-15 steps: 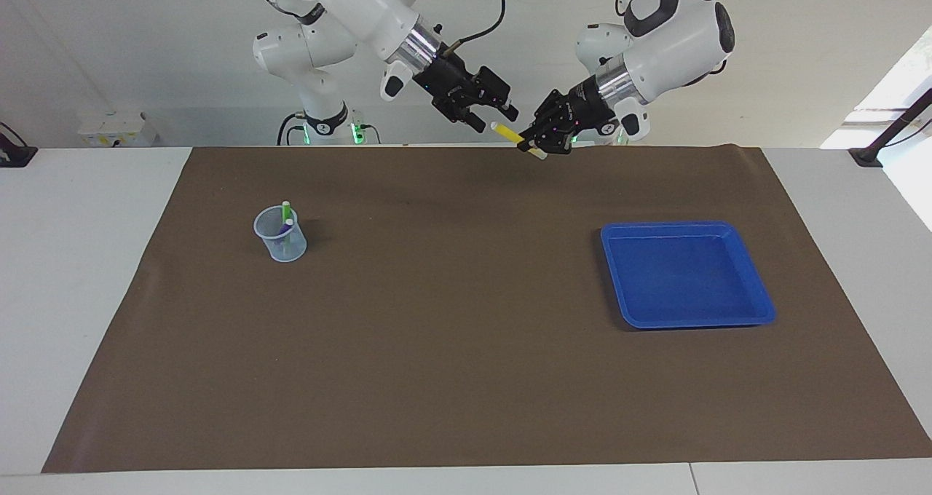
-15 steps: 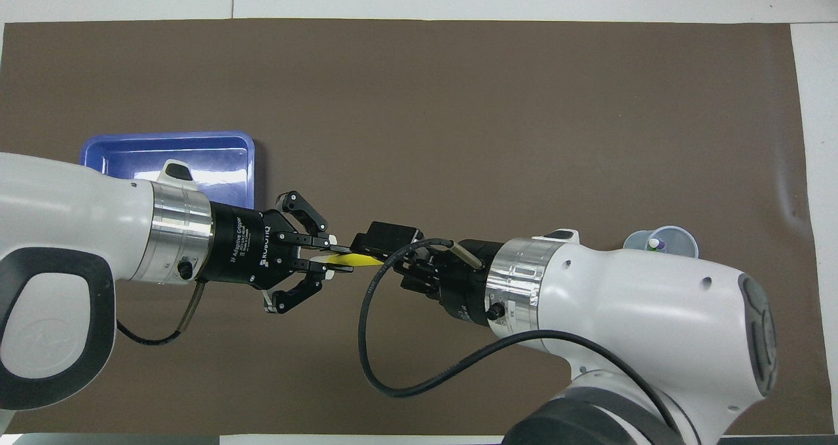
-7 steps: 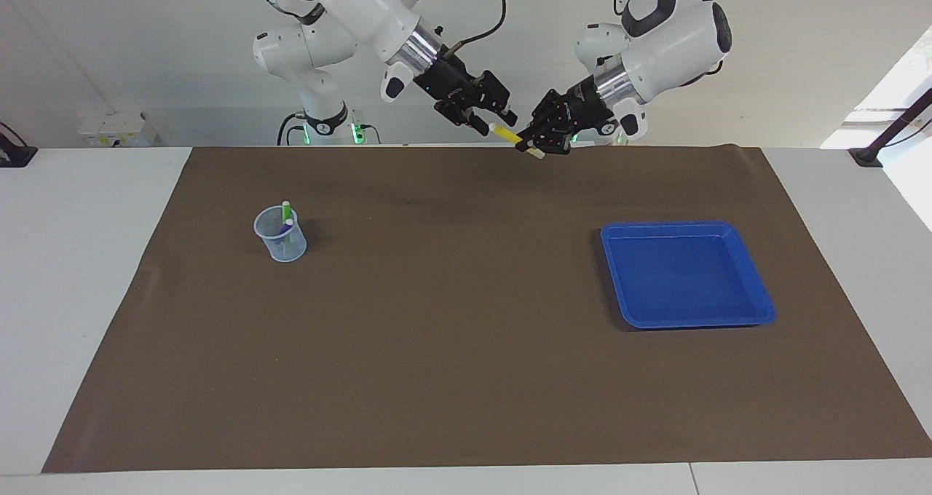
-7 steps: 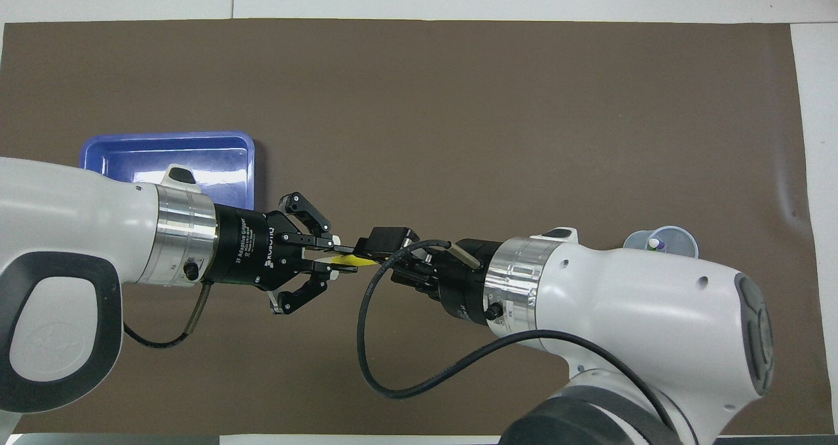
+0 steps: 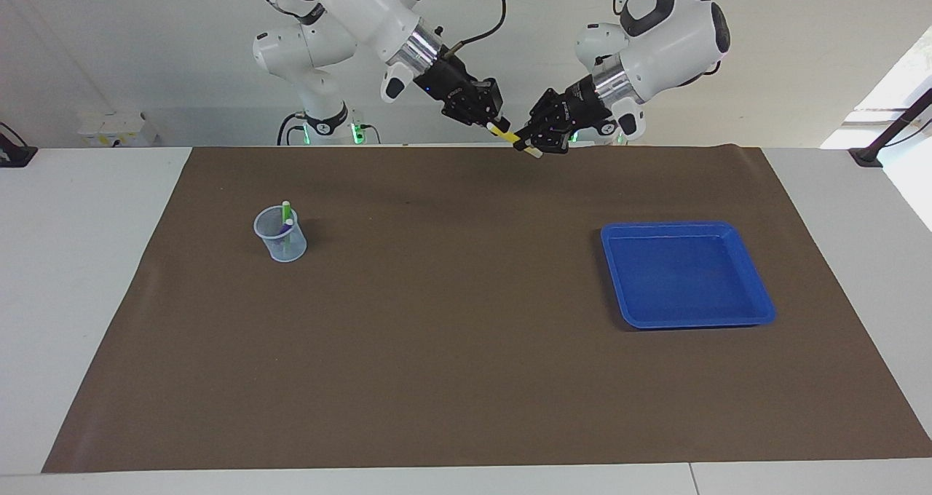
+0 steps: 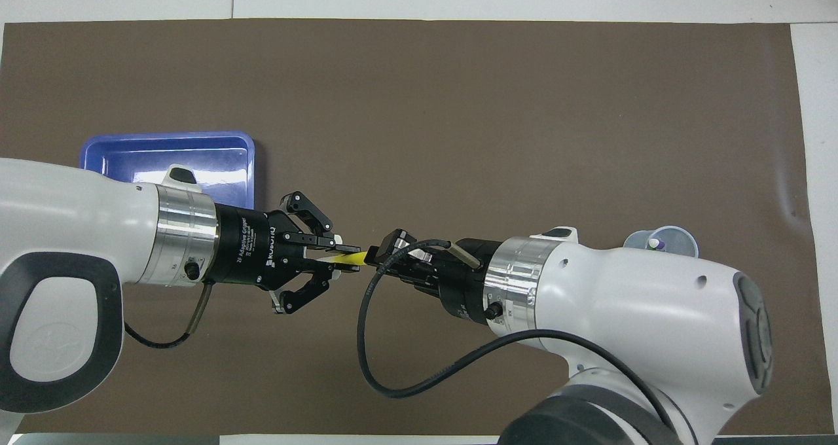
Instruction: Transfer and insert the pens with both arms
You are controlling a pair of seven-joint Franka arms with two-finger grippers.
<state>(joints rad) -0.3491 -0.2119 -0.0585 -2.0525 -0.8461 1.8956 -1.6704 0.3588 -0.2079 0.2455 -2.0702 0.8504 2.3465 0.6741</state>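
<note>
I have the yellow pen (image 5: 514,137) held in the air over the middle of the mat, left gripper (image 5: 536,144) and right gripper (image 5: 493,121) both pinching it, jaws pressed on opposite ends, so the handover never leaves it unsupported

Open brown mat (image 5: 451,335) is lying between the mesh cup (image 5: 280,242) and the blue tray (image 5: 684,275), both standing well apart as the bench's (image 5: 73,276) only obstacles.

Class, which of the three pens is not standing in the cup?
The yellow pen: both grippers hold it in the air, while the green pen and purple pen stand in the cup.
</note>
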